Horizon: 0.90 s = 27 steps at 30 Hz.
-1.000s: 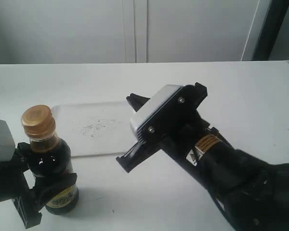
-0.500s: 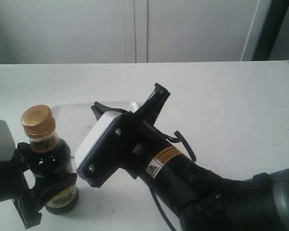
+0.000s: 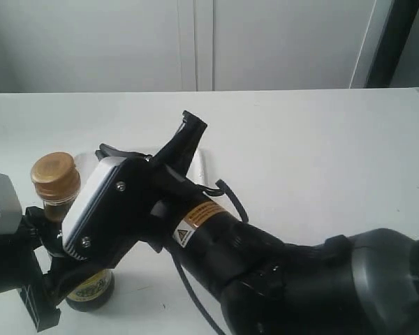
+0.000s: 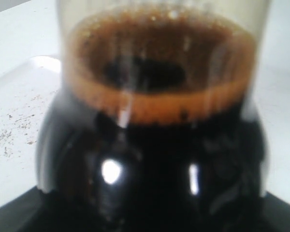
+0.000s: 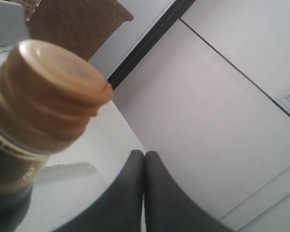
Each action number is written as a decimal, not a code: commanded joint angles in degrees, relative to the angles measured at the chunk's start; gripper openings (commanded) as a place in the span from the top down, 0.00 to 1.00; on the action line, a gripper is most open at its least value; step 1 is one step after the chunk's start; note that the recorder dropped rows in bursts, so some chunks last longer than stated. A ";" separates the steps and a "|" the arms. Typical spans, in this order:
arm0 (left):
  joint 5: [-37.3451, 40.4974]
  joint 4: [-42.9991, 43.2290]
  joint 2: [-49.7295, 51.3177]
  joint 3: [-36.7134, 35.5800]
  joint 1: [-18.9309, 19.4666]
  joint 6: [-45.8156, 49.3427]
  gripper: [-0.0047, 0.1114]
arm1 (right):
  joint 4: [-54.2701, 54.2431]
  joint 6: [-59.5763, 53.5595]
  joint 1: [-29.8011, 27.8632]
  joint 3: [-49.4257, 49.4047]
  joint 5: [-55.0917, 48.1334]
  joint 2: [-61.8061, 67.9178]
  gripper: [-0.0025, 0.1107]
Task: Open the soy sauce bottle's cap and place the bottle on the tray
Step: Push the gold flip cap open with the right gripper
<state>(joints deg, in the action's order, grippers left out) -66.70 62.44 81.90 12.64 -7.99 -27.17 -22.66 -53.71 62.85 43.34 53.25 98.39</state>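
The soy sauce bottle (image 3: 91, 285) stands upright at the near left of the table, and my left gripper (image 3: 56, 269) is shut round its body. The dark bottle (image 4: 154, 159) fills the left wrist view. Its gold-brown cap (image 3: 54, 176) is down and closed, shown close up in the right wrist view as the cap (image 5: 48, 96). My right gripper (image 3: 190, 125) is shut and empty, fingers (image 5: 130, 193) pressed together, pointing level just right of the cap without touching it. The white tray (image 3: 204, 166) lies behind, mostly hidden by the right arm; the scuffed tray (image 4: 14, 121) shows beside the bottle.
The right arm's wrist and white camera housing (image 3: 101, 209) lie across the table's middle, close against the bottle. White cabinet doors (image 3: 195, 42) stand behind the table, with a dark post (image 3: 387, 42) at the back right. A brown woven object (image 5: 77, 24) sits beyond the bottle.
My right arm has swung left across the tray to the bottle, its shut fingers now beside the cap, and it covers most of the tray. The left gripper and bottle have not moved.
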 commanded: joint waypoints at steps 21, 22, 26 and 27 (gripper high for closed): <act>0.37 0.67 0.12 -0.14 -0.32 0.44 0.96 | 0.31 -4.52 2.77 5.26 -2.82 1.99 0.98; 0.37 0.67 0.12 -0.14 -0.32 0.44 0.96 | 0.20 -4.52 2.77 5.25 -2.82 1.99 0.98; 0.37 0.67 0.12 -0.14 -0.32 0.44 0.96 | 0.20 -4.52 3.14 5.25 -2.82 1.09 0.98; 0.37 0.67 0.12 -0.14 -0.32 0.44 0.96 | 0.20 -4.52 3.33 5.25 -2.82 0.80 0.98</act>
<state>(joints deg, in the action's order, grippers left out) -66.82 62.44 81.90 12.64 -7.99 -27.28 -23.16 -57.86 65.33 48.43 50.64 100.23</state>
